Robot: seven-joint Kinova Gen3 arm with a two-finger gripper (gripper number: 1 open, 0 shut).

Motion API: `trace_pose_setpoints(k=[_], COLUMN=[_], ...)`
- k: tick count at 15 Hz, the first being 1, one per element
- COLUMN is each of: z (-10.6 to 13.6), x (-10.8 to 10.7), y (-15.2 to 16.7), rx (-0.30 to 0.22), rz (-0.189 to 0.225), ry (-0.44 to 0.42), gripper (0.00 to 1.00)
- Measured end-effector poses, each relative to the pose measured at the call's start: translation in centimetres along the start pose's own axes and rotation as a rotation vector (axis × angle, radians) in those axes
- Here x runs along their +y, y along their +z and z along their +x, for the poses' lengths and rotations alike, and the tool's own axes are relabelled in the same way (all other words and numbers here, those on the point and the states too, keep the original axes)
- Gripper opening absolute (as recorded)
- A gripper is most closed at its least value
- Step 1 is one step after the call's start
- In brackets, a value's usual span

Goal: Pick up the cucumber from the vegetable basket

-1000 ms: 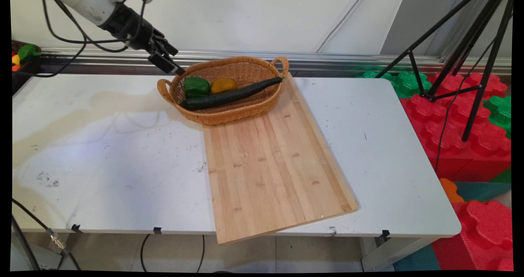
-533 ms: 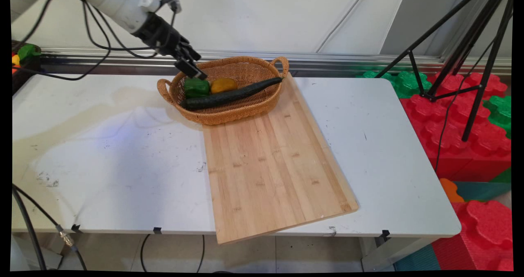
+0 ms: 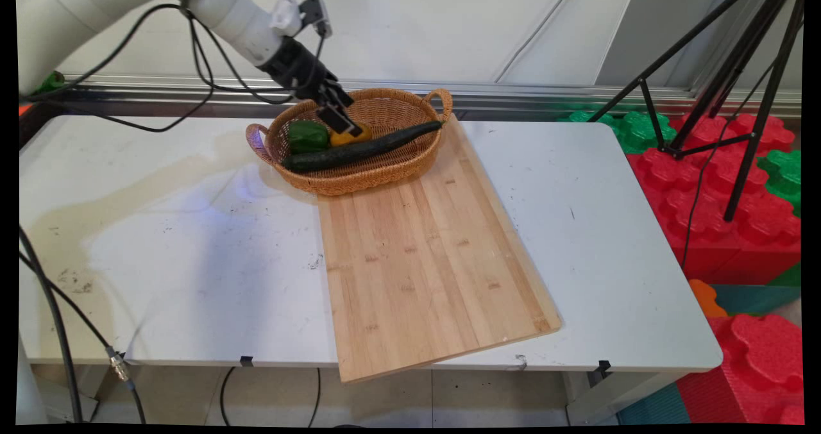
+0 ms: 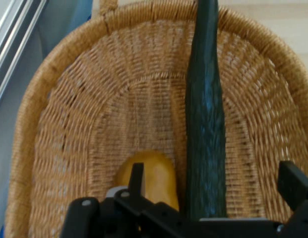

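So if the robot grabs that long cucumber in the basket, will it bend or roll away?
The cucumber probably stays stiff: it lies straight, one tip propped on the basket rim. Being long, it may tilt if gripped near an end. It's round, so it could roll on flat wood.

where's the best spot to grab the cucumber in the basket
Probably mid-length on the cucumber, coming from above with the fingers across its narrow width. It lies flat along the basket, its tip resting on the rim, and the yellow pepper crowds its far side. The gripper hangs open over it.

White arm (image 3: 237,14), black fingers (image 3: 343,125) (black cables (image 3: 160,94) hanging).
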Motion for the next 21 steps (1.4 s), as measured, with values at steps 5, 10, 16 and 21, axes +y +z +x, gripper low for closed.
trace_pose_setpoints(k=[5, 10, 16, 21], z=[1.3, 2.3, 3.1, 3.3], x=[-0.3, -0.9, -1.5, -1.7], y=[3.3, 6.6, 8.8, 9.8], rx=[-0.003, -0.021, -0.039, -0.054], rz=[-0.024, -0.036, -0.049, -0.066], ry=[0.017, 0.022, 0.027, 0.031], gripper=[1.00, 1.00, 1.00, 1.00])
